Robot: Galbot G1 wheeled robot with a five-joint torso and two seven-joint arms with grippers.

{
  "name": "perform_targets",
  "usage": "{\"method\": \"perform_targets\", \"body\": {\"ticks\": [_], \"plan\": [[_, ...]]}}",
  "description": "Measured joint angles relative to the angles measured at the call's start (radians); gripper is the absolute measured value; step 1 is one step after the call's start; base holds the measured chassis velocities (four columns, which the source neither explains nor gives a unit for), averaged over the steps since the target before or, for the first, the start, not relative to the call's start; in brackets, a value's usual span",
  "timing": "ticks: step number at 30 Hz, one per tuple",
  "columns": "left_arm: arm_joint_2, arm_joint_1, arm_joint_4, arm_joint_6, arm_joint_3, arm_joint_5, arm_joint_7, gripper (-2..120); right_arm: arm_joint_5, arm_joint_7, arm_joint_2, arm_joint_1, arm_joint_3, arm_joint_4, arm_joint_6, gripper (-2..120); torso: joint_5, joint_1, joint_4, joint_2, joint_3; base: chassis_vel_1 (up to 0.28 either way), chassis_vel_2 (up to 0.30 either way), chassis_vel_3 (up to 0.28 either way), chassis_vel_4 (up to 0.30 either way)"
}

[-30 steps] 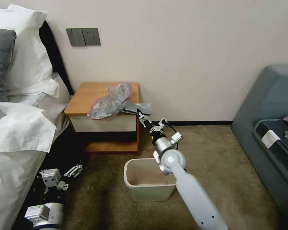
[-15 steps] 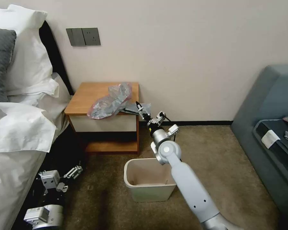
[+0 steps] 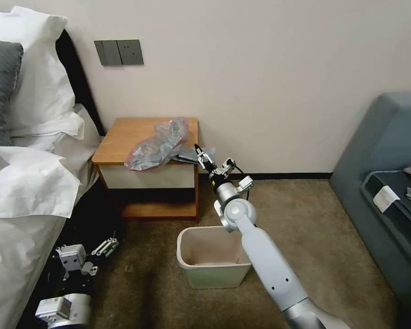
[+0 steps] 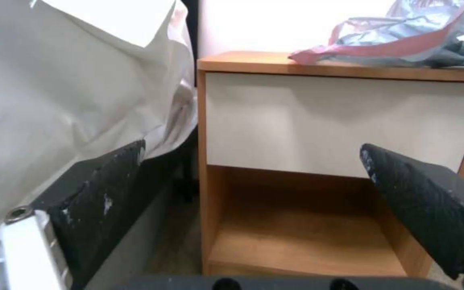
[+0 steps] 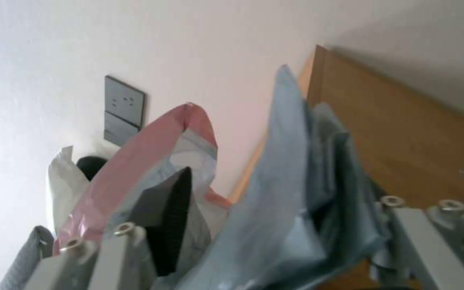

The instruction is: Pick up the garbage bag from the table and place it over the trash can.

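**Reaching into the bag's near flap**

The right end effector (image 3: 201, 153) is at the bench's (image 3: 123, 135) front right corner, fingers apart with grey film between them. The garbage bag (image 3: 157, 144) lies crumpled on the bench, long axis running from its pink-rimmed mouth at the front edge back toward the wall. Best to pinch deep into the fold before lifting. The left end effector (image 3: 106, 246) hangs open beside the bench's low shelf. The trash can (image 3: 212, 260) stands in front of the bench.

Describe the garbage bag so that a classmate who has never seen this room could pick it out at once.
Beside the bed stands a small wooden table. On its top lies the garbage bag, crumpled grey translucent plastic. Its pinkish-red rim sets it apart.
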Motion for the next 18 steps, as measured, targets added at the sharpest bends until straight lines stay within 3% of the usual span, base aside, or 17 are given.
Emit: {"method": "perform_targets", "body": {"ticks": [1,12,13,18], "plan": [[0.0,0.0,0.0,-0.002,0.0,0.0,-0.001,100,-0.004,-0.002,0.001,0.0,0.0,-0.003,0.001,48,0.0,0.0,0.0,0.0,0.0,0.0,0.0,0.0,0.0],[-0.001,-0.005,0.0,-0.002,0.001,0.0,-0.002,100,-0.017,-0.011,0.002,0.004,0.004,-0.009,0.008,14,0.0,0.0,0.0,0.0,0.0,0.0,0.0,0.0,0.0],[0.0,-0.005,0.0,-0.002,0.002,-0.001,-0.004,100,-0.018,-0.012,0.0,0.004,0.006,-0.01,0.008,6,0.0001,0.0,0.0,0.0,0.0,0.0,0.0,0.0,0.0],[0.0,-0.005,0.001,-0.002,0.002,-0.001,-0.007,100,-0.023,-0.015,0.0,0.004,0.008,-0.015,0.012,0,0.0,0.0,0.0,0.0,0.0,0.0,0.0,0.0,0.0]]}}
